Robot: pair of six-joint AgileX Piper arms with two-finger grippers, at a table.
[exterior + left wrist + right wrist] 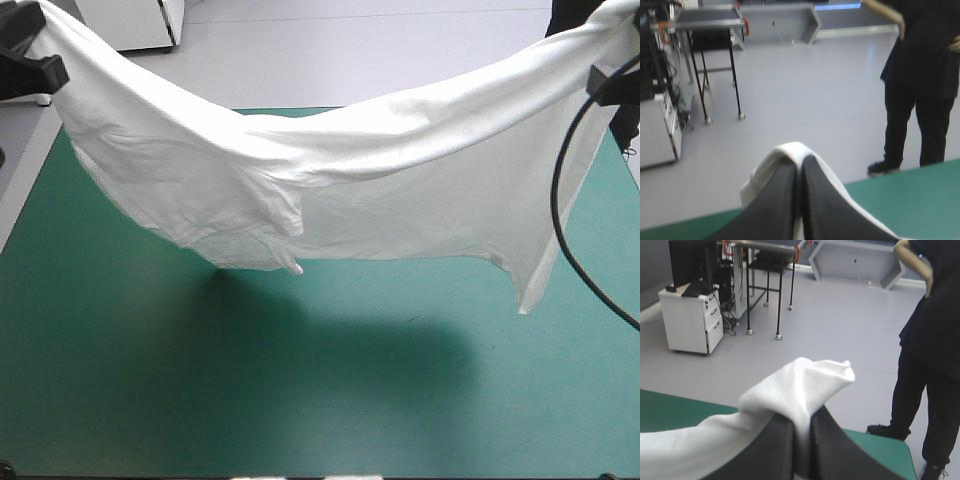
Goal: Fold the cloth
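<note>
While both arms are raised at the two sides of the table, the left gripper [800, 167] has its black fingers pressed together into one pointed arch, a thin fold of the white T-shirt [350, 180] pinched between them and curling over the tips in a smooth, rounded rim. The right gripper [802, 430] is all but closed as well. It nips a thicker bunch of the fabric, which rises from between its fingers in a loose, puffy crest with a turned-over lip. In the high view the T-shirt hangs in the air between the two grips, stretched into a long, sagging band like a hammock. Its long axis runs side to side across the table, roughly along the far edge. Both ends climb steeply to the grippers near the upper corners, and the middle dips lowest a little toward the left side. The cloth is soft and matte, gathered into diagonal folds and ropy creases along the upper edge, with flatter, lightly wrinkled sheets drooping below. A pointed corner [530, 290] dangles on the right side, lower than the fabric next to it. Beneath lies the teal-green cover [300, 420], smooth and flat, darkened by a broad soft shadow [340, 345] under the hanging shirt. Whether the lowest fold touches the cover cannot be told.
</note>
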